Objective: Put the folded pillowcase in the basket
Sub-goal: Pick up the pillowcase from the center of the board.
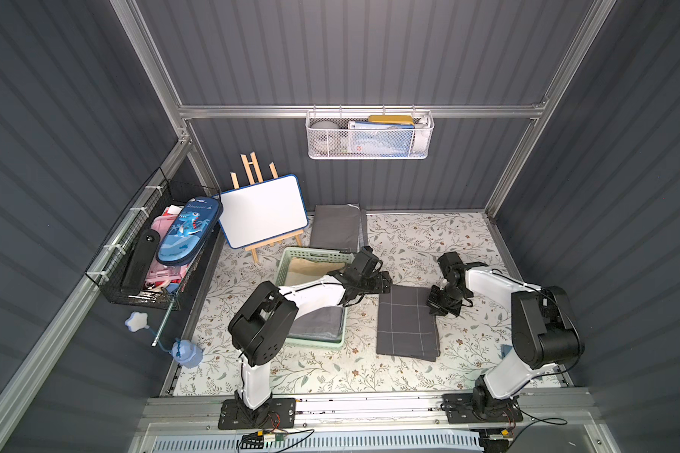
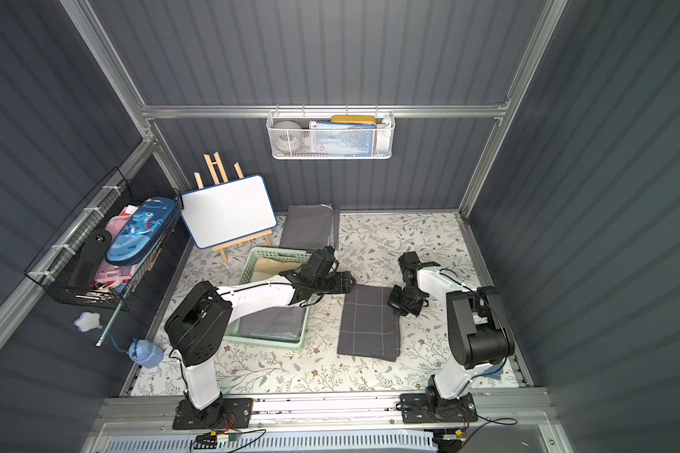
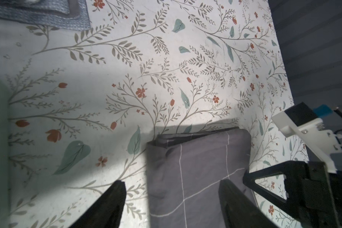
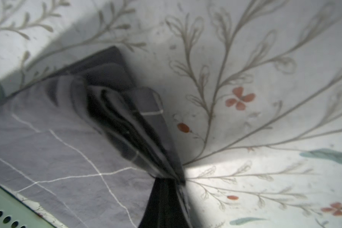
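The blue pencil case reads "Dinosaur".

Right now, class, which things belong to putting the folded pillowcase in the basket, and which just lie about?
Job: mint-green basket, checked pillowcase, right tool gripping it, open left tool.
Lying about: whiteboard, black wire basket, white mesh basket, grey cloth.

Matt grey cloth pillowcase, perforated mint plastic basket, smooth floral-printed table cover.

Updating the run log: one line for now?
right hand: shut on checked pillowcase corner | left hand: open over its edge | status: not yet in mint-green basket
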Controlling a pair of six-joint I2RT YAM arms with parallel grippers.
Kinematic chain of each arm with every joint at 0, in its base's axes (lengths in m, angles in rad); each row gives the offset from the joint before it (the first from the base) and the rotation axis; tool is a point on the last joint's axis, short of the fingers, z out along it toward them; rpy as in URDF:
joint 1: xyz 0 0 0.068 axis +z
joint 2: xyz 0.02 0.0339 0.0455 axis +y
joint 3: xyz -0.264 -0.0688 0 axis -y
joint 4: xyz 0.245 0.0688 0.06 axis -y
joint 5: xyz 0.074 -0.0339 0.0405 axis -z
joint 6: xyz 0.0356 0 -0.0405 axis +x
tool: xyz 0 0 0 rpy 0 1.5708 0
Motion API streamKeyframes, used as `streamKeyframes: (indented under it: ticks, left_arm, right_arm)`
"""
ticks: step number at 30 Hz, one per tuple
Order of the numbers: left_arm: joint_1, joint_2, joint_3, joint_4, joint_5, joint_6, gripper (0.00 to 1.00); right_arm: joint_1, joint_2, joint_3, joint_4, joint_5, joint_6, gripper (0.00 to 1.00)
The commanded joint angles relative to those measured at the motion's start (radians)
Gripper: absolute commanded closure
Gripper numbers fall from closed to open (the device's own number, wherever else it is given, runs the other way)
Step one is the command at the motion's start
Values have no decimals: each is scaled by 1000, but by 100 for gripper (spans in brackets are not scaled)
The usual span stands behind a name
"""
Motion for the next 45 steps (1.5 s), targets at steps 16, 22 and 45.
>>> streamKeyframes:
  ticks: [16, 22, 45]
  left_arm:
    - [-1, 157, 153, -131, -22, 101, 36]
    - [4, 203, 153, -74, 24, 125, 42]
    - [3, 195, 94, -54, 21, 132, 86]
  right_arm:
    - [17, -622, -248, -229, -11, 73, 53]
    - [39, -615, -371, -159, -90, 134, 44]
    - [149, -373, -465, 63, -129, 217, 50]
